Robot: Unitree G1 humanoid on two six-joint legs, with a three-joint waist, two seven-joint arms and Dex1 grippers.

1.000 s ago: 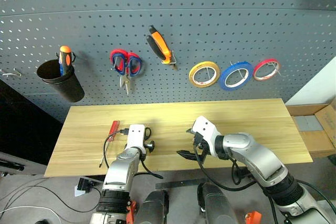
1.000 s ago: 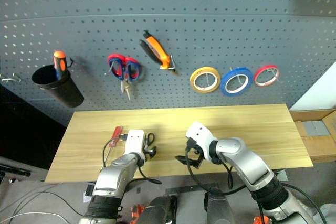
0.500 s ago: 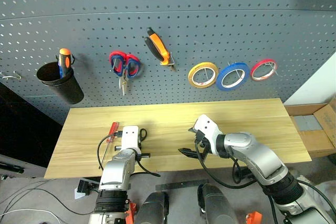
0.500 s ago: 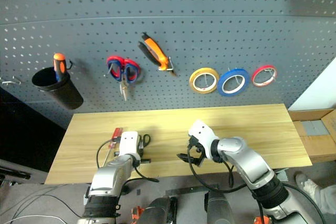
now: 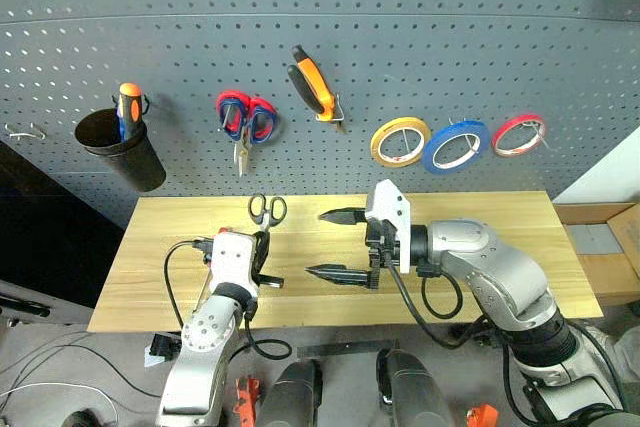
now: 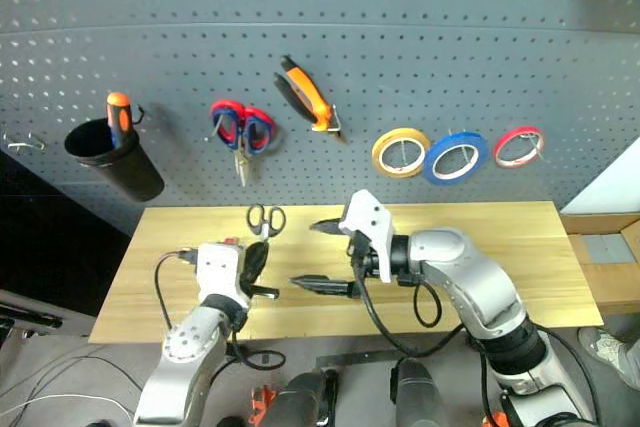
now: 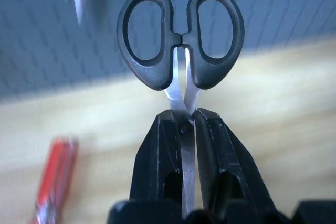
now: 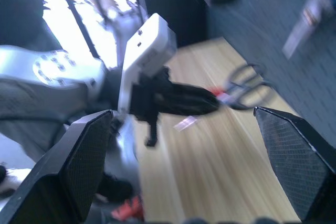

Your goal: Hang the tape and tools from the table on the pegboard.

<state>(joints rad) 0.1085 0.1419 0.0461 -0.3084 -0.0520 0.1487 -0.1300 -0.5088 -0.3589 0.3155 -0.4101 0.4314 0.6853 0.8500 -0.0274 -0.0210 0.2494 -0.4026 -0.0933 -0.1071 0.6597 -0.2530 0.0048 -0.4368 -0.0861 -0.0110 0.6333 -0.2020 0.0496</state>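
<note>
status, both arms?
Left gripper shut on black scissors, lifted off table. Right gripper open, empty. Red screwdriver still on table. Path to pegboard clear.

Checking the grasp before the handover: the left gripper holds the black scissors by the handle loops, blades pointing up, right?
No. The left gripper is shut on the blades of the black scissors, and the handle loops stick out beyond the fingertips. The left wrist view shows it plainly.

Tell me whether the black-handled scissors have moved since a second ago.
Yes. The black-handled scissors have risen off the table, clamped by the blades in the left tool, handles toward the pegboard.
</note>
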